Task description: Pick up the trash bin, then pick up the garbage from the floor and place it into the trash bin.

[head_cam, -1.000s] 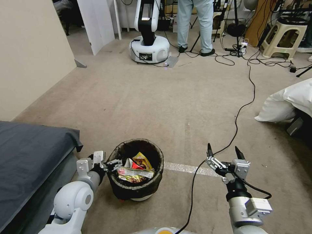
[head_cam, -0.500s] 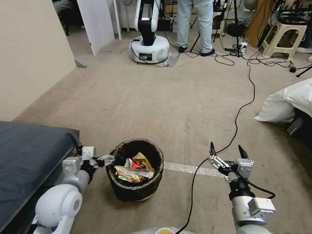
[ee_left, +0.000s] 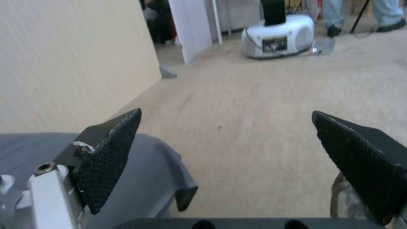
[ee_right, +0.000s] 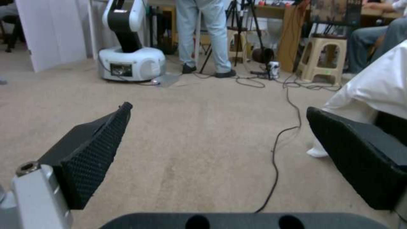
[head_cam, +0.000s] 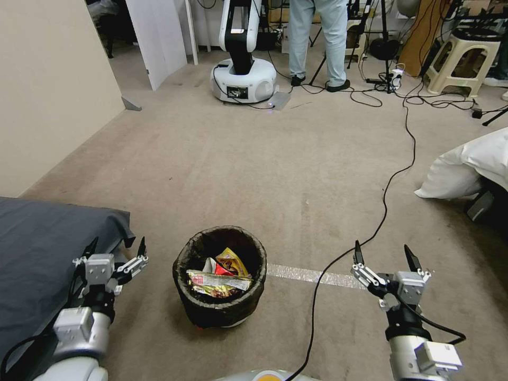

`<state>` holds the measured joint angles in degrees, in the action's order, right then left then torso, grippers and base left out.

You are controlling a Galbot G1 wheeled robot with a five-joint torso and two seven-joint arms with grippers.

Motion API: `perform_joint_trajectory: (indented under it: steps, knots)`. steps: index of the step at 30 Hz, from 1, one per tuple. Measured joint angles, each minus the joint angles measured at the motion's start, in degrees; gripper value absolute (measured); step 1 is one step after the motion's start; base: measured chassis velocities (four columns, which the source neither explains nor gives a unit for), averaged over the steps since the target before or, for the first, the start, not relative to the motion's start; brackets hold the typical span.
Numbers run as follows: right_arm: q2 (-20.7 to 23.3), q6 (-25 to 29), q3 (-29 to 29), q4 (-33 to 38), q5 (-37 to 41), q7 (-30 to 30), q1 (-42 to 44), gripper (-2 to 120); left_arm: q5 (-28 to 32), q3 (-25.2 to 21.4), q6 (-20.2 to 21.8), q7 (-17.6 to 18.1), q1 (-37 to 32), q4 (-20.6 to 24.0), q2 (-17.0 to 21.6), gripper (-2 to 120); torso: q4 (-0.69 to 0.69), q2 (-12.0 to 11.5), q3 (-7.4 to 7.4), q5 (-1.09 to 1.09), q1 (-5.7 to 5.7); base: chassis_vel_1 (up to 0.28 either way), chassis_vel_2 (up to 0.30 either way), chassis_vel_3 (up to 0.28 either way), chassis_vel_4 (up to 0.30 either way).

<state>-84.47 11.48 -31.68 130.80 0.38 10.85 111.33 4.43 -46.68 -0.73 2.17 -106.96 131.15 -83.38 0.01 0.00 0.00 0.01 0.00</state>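
The trash bin (head_cam: 211, 309), white with a dark liner over its rim, stands upright on the beige floor (head_cam: 275, 174) in the head view. Garbage (head_cam: 219, 275) lies inside it: yellow and red snack wrappers and a bit of white. My left gripper (head_cam: 117, 248) hovers open to the bin's left, a hand's width from the rim, over the edge of a grey bed. In the left wrist view, the left gripper (ee_left: 227, 140) has nothing between its fingers. My right gripper (head_cam: 382, 254) is open well to the bin's right. The right wrist view also shows the right gripper (ee_right: 216, 143) empty.
A grey-covered bed (head_cam: 47, 238) fills the near left. A black cable (head_cam: 386, 190) runs across the carpet past my right gripper. A tape strip (head_cam: 307, 275) lies right of the bin. A white pillow (head_cam: 465, 164) is at right; another robot's base (head_cam: 243, 79) and a stool (head_cam: 463, 61) stand far back.
My left gripper has drawn back from the bin's rim toward the bed and now stands wide open. My right gripper shifted slightly right and nearer. The bin stayed put.
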Motion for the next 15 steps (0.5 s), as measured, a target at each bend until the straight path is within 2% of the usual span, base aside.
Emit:
perform_joint_trajectory:
  steps: [3,7,15]
  knots:
    - [-0.3,2.1,-0.4,0.1,-0.8,0.6,2.4,100,-1.2,0.6,-3.3,1.0,-1.7,0.7,-0.4,100,-0.01,0.0,0.00,-0.01,0.00,0.000,0.000,0.000,0.000]
    - [-0.6,3.7,-0.7,0.1,-1.6,1.0,4.2,100,-1.4,1.1,-5.6,1.4,-3.1,1.2,-0.7,100,-0.01,0.0,0.00,0.00,0.00,0.000,0.000,0.000,0.000]
    - [-0.5,4.5,-0.7,0.3,-2.6,2.9,5.3,100,-1.5,1.3,-6.6,1.3,-3.9,1.7,-0.8,100,0.00,0.0,0.00,0.00,0.00,0.000,0.000,0.000,0.000]
